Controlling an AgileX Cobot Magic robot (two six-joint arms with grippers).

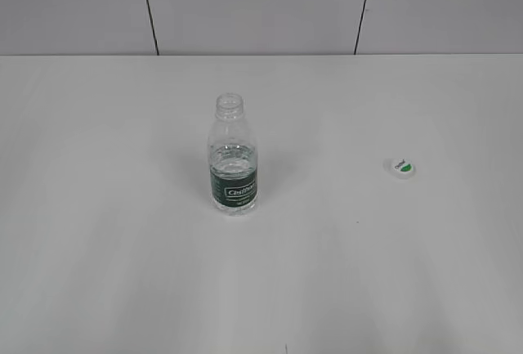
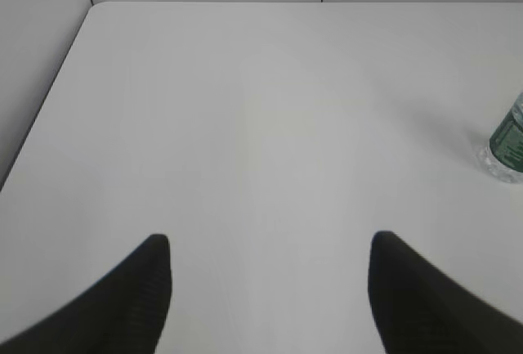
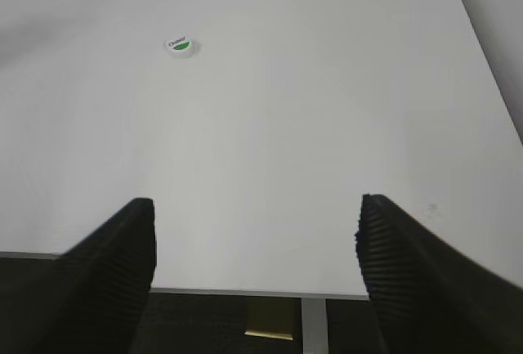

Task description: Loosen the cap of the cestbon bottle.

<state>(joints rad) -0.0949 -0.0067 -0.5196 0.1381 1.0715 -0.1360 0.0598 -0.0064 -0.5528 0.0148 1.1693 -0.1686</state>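
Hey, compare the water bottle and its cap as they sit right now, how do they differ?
The cestbon bottle stands upright mid-table with its neck open; the cap lies flat on the table, off to the bottle's right and apart from it. The bottle is clear plastic with a dark green label band; the cap is opaque white with a green half-circle on top. The bottle is tall, the cap low and small. Both rest untouched, and both carry green branding.

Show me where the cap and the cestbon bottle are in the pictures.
cap (image 1: 401, 168): exterior view, on its white top face with the green mark.
cestbon bottle (image 1: 234, 190): exterior view, on the dark green label band.
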